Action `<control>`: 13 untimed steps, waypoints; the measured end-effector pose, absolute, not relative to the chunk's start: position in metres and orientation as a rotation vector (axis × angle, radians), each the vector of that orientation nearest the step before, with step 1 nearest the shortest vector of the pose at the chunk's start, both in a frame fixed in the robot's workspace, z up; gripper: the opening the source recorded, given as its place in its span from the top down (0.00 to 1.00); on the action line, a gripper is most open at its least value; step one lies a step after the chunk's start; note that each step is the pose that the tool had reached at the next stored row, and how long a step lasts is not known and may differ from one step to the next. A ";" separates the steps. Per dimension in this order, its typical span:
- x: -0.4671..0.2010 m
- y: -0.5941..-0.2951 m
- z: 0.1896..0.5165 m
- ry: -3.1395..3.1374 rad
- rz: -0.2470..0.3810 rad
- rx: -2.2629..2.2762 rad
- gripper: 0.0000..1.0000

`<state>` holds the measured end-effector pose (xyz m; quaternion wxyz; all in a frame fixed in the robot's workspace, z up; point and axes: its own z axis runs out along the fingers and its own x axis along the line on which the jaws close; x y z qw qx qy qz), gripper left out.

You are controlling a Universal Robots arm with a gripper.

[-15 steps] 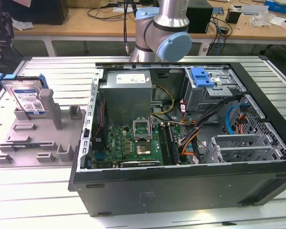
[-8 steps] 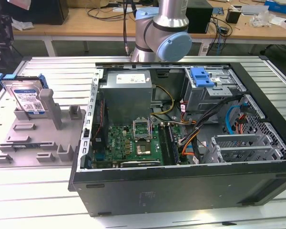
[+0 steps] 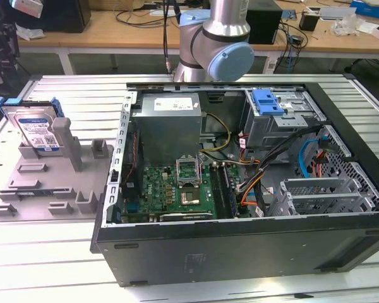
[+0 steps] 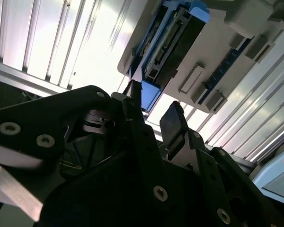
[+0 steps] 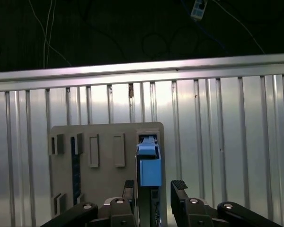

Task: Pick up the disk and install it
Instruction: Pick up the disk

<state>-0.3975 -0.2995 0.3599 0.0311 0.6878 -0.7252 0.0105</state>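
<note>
I'm holding the gripper [image 5: 154, 185] part open, its fingers [image 5: 179, 187] flanking the disk [image 5: 149, 165], which is standing on edge in the grey holder [image 5: 104, 137] just ahead, ready for gripping.

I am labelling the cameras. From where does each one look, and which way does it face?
Exterior view: off the arm, looking down at the computer case and the disk; the arm shows.
First wrist view: on the arm, facing the disk edge-on in its grey holder, past open jaws.
Second wrist view: behind the jaws, facing the disk obliquely.
Both wrist views share disk, holder, jaws.
</note>
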 end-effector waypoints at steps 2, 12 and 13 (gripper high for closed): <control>-0.398 -0.299 0.358 -2.234 0.032 2.119 0.56; -0.398 -0.299 0.351 -2.234 0.032 2.119 0.56; -0.398 -0.299 0.351 -2.234 0.032 2.119 0.56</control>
